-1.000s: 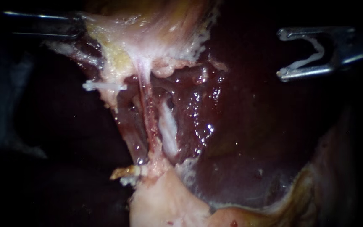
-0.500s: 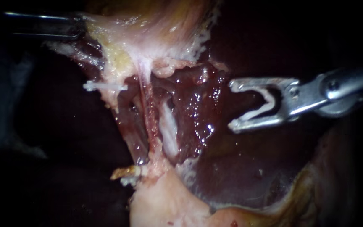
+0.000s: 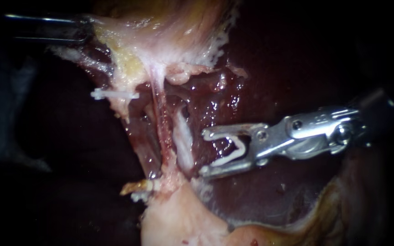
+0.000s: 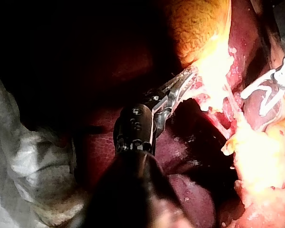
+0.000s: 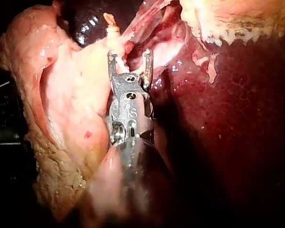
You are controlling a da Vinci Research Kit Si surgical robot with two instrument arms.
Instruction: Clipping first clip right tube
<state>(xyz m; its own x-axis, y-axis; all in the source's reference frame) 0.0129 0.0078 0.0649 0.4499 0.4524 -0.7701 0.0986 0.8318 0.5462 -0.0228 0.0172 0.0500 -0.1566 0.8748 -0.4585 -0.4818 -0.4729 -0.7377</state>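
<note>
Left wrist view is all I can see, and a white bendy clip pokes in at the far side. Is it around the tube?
Observer: Not yet. The endoscope view shows the right instrument holding the white clip spread open just beside the pale right tube, the tube outside it.
Operator: Is there another clip anywhere?
Observer: Yes, a second clip sits shut across a strand beyond that tube, below the pale tissue your left instrument grips.
Operator: What's beside the right instrument?
Observer: The right wrist view shows dark red liver on one side and pink tissue on the other.
</note>
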